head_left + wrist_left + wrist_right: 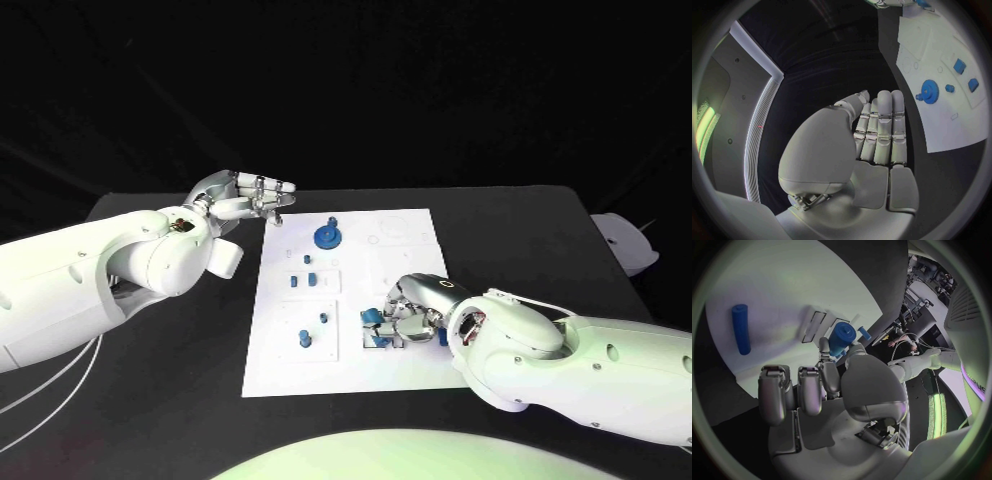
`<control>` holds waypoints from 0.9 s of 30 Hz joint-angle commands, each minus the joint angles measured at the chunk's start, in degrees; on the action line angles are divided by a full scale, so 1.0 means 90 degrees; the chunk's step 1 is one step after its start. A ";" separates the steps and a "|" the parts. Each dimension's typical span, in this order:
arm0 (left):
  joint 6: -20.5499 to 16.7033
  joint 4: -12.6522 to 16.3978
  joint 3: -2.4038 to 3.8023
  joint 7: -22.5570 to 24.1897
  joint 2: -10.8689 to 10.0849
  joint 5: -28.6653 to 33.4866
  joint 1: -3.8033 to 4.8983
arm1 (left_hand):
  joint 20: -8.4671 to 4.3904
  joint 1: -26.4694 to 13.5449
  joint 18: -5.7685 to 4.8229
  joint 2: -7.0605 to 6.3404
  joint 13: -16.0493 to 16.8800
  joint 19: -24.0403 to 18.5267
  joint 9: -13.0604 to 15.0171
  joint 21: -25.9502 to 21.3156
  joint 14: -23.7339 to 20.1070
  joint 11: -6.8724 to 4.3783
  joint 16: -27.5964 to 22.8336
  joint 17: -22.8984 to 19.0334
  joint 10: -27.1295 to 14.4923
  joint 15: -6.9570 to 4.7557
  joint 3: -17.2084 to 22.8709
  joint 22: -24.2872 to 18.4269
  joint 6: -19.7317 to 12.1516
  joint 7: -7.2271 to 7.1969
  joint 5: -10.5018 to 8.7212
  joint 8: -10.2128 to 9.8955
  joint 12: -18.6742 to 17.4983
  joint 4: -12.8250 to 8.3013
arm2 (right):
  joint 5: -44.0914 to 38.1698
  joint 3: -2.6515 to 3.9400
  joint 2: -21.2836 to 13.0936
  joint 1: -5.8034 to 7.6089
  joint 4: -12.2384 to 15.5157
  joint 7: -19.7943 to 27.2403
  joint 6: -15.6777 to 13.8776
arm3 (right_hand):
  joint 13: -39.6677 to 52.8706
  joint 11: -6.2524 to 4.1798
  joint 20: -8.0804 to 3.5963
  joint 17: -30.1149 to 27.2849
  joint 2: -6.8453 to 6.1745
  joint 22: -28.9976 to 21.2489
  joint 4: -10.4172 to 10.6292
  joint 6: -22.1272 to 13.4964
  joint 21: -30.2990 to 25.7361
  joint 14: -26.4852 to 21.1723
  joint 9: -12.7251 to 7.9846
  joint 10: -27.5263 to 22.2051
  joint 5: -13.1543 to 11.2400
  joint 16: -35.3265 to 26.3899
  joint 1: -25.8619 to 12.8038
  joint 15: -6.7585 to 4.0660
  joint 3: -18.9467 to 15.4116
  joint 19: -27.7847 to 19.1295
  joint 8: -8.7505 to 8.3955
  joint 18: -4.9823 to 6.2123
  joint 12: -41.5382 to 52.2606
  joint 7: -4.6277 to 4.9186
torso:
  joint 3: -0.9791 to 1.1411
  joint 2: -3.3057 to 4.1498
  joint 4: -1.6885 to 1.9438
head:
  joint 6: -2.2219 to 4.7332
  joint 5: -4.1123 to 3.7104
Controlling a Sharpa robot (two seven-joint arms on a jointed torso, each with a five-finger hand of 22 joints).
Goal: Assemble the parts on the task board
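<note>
right wrist view is showing the right hand [826,390] pinching a short blue cylinder [842,336] between thumb and a fingertip, the other fingers curling beside it. just past the fingertips the board [779,285] is lying, with a blue rod [740,328] resting loose on it further out, well apart from the pinch. in the head view the right hand [411,315] is working over the board's [411,225] near right part, the cylinder [372,319] sitting at its fingertips above a small fixture; whether the piece is touching the fixture i cannot tell. further out, small blue parts are lying in the board's middle, and a gear [329,237] is sitting towards the far end. the left hand [248,195] is hovering off the board's far left corner, fingers straight and holding nothing; in its own wrist view the left hand [876,135] is lying flat and released, with the gear [929,91] off beside its fingertips.

the cylinder looks like rigid, light moulded plastic with a smooth, probably slippery wall, so a pinch across its round sides, mid-height, seems safest; its lightness means it is likely tipping easily if nudged.
</note>
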 commanded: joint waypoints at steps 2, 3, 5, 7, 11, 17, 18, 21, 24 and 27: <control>0.0116 0.0017 0.0003 0.0012 0.0005 -0.0017 0.0002 | 0.0036 -0.0049 0.0086 0.0004 0.0010 -0.0014 -0.0004 -0.0037 -0.0023 -0.0003 -0.0007 -0.0007 -0.0036 0.0008 -0.0029 -0.0009 -0.0062 0.0001 -0.0008 0.0012 0.0024 -0.0008 | 0.0000 -0.0002 0.0018 -0.0005 -0.0025 -0.0036 0.0328 | 0.0006 0.0008 -0.0048 0.0745 -0.0003 0.1529 0.0003 0.0022 0.0027 0.0468 -0.0002 0.0035 -0.0030 0.0018 -0.0086 -0.0049 -0.0042 0.0454 0.0030 -0.0118 0.0041 0.0012 | 0.0002 -0.0001 0.0000 | -0.0013 0.0003; 0.0117 0.0017 0.0003 0.0011 0.0005 -0.0017 0.0002 | 0.0036 -0.0049 0.0086 0.0004 0.0010 -0.0014 -0.0004 -0.0037 -0.0023 -0.0003 -0.0007 -0.0007 -0.0036 0.0008 -0.0029 -0.0009 -0.0062 0.0001 -0.0008 0.0012 0.0024 -0.0008 | 0.0000 -0.0002 0.0018 -0.0005 -0.0028 -0.0037 0.0335 | 0.0006 0.0008 -0.0048 0.0745 -0.0003 0.1529 0.0003 0.0022 0.0027 0.0468 -0.0002 0.0035 -0.0030 0.0018 -0.0086 -0.0049 -0.0042 0.0454 0.0030 -0.0118 0.0041 0.0012 | 0.0002 -0.0001 0.0000 | -0.0013 0.0003; 0.0120 0.0018 0.0003 0.0007 0.0003 -0.0017 0.0002 | 0.0036 -0.0049 0.0086 0.0004 0.0010 -0.0014 -0.0004 -0.0037 -0.0023 -0.0003 -0.0007 -0.0007 -0.0036 0.0008 -0.0029 -0.0009 -0.0062 0.0001 -0.0008 0.0012 0.0024 -0.0008 | -0.0009 -0.0002 0.0020 -0.0005 -0.0045 -0.0043 0.0347 | 0.0009 0.0007 -0.0048 0.0739 -0.0001 0.1525 0.0003 0.0024 0.0011 0.0466 0.0002 0.0037 -0.0042 0.0015 -0.0090 -0.0049 -0.0047 0.0448 0.0034 -0.0115 0.0043 0.0011 | 0.0002 -0.0001 -0.0001 | -0.0017 0.0005; 0.0119 0.0020 0.0003 0.0004 0.0001 -0.0017 0.0003 | 0.0036 -0.0049 0.0086 0.0004 0.0010 -0.0014 -0.0004 -0.0037 -0.0023 -0.0003 -0.0007 -0.0007 -0.0036 0.0008 -0.0029 -0.0009 -0.0062 0.0001 -0.0008 0.0012 0.0024 -0.0008 | -0.0029 -0.0002 0.0022 -0.0005 -0.0061 -0.0051 0.0336 | 0.0003 0.0006 -0.0050 0.0727 0.0013 0.1521 0.0006 0.0022 0.0000 0.0463 0.0013 0.0032 -0.0088 0.0008 -0.0120 -0.0051 -0.0069 0.0443 0.0042 -0.0112 0.0029 0.0010 | 0.0002 -0.0001 0.0000 | -0.0016 0.0005; 0.0117 0.0021 0.0003 0.0000 -0.0002 -0.0017 0.0003 | 0.0039 -0.0056 0.0086 0.0006 0.0011 -0.0013 -0.0004 -0.0042 -0.0024 0.0000 -0.0005 -0.0008 -0.0051 0.0011 -0.0037 -0.0013 -0.0072 0.0004 -0.0007 0.0012 0.0032 -0.0004 | -0.0109 -0.0003 0.0029 -0.0005 -0.0101 -0.0068 0.0273 | -0.0005 0.0008 -0.0054 0.0692 0.0078 0.1510 0.0001 -0.0004 -0.0040 0.0454 0.0070 0.0021 -0.0714 -0.0016 -0.0364 -0.0050 -0.0238 0.0425 0.0080 -0.0104 -0.0015 0.0012 | 0.0002 -0.0001 0.0002 | -0.0009 0.0001; 0.0117 0.0024 0.0003 -0.0005 -0.0007 -0.0017 0.0003 | 0.0039 -0.0056 0.0086 0.0006 0.0011 -0.0013 -0.0004 -0.0042 -0.0024 0.0000 -0.0005 -0.0008 -0.0051 0.0011 -0.0037 -0.0013 -0.0072 0.0004 -0.0007 0.0012 0.0032 -0.0004 | -0.0210 -0.0003 0.0039 -0.0005 -0.0128 -0.0070 0.0172 | -0.0008 0.0019 -0.0047 0.0672 -0.0016 0.1503 0.0018 -0.0047 -0.0063 0.0451 0.0147 0.0011 -0.1667 -0.0032 -0.0865 -0.0043 -0.0489 0.0414 0.0125 -0.0099 -0.0071 0.0023 | 0.0002 0.0002 0.0002 | -0.0004 -0.0007; 0.0117 0.0024 0.0003 -0.0006 -0.0007 -0.0017 0.0003 | 0.0039 -0.0056 0.0086 0.0006 0.0011 -0.0013 -0.0004 -0.0042 -0.0024 0.0000 -0.0005 -0.0008 -0.0051 0.0011 -0.0037 -0.0013 -0.0072 0.0004 -0.0007 0.0012 0.0032 -0.0004 | -0.0217 -0.0003 0.0039 -0.0005 -0.0128 -0.0069 0.0165 | -0.0010 0.0020 -0.0047 0.0669 -0.0038 0.1502 0.0018 -0.0053 -0.0065 0.0450 0.0155 0.0009 -0.1776 -0.0034 -0.0916 -0.0042 -0.0492 0.0413 0.0129 -0.0098 -0.0080 0.0024 | 0.0002 -0.0001 0.0002 | -0.0003 -0.0012; 0.0115 0.0025 0.0003 -0.0006 -0.0010 -0.0017 0.0003 | 0.0039 -0.0056 0.0086 0.0006 0.0011 -0.0013 -0.0004 -0.0042 -0.0024 0.0000 -0.0005 -0.0008 -0.0051 0.0011 -0.0037 -0.0013 -0.0072 0.0004 -0.0007 0.0012 0.0032 -0.0004 | -0.0251 -0.0003 0.0041 -0.0005 -0.0113 -0.0063 0.0133 | -0.0014 0.0023 -0.0043 0.0667 -0.0126 0.1499 0.0022 -0.0071 -0.0075 0.0450 0.0182 0.0002 -0.2046 -0.0037 -0.1086 -0.0038 -0.0456 0.0408 0.0142 -0.0096 -0.0106 0.0029 | 0.0001 -0.0002 0.0002 | -0.0003 -0.0014; 0.0114 0.0026 0.0003 -0.0007 -0.0011 -0.0017 0.0003 | 0.0039 -0.0056 0.0086 0.0006 0.0011 -0.0013 -0.0004 -0.0042 -0.0024 0.0000 -0.0005 -0.0008 -0.0051 0.0011 -0.0037 -0.0013 -0.0072 0.0004 -0.0007 0.0012 0.0032 -0.0004 | -0.0281 -0.0003 0.0038 -0.0005 -0.0081 -0.0056 0.0102 | -0.0009 0.0025 -0.0041 0.0664 -0.0210 0.1499 0.0026 -0.0085 -0.0076 0.0450 0.0202 0.0002 -0.2168 -0.0040 -0.1211 -0.0036 -0.0380 0.0407 0.0152 -0.0096 -0.0117 0.0031 | 0.0003 -0.0002 0.0002 | 0.0003 -0.0020; 0.0114 0.0028 0.0003 -0.0008 -0.0015 -0.0017 0.0003 | 0.0039 -0.0056 0.0086 0.0006 0.0011 -0.0013 -0.0004 -0.0042 -0.0024 0.0000 -0.0005 -0.0008 -0.0051 0.0011 -0.0037 -0.0013 -0.0072 0.0004 -0.0007 0.0012 0.0032 -0.0004 | -0.0311 -0.0003 0.0019 -0.0006 -0.0032 -0.0049 0.0077 | -0.0003 0.0025 -0.0040 0.0670 -0.0233 0.1501 0.0027 -0.0087 -0.0069 0.0451 0.0208 0.0005 -0.2192 -0.0037 -0.1248 -0.0036 -0.0353 0.0410 0.0155 -0.0097 -0.0114 0.0030 | 0.0005 -0.0001 0.0002 | 0.0003 -0.0021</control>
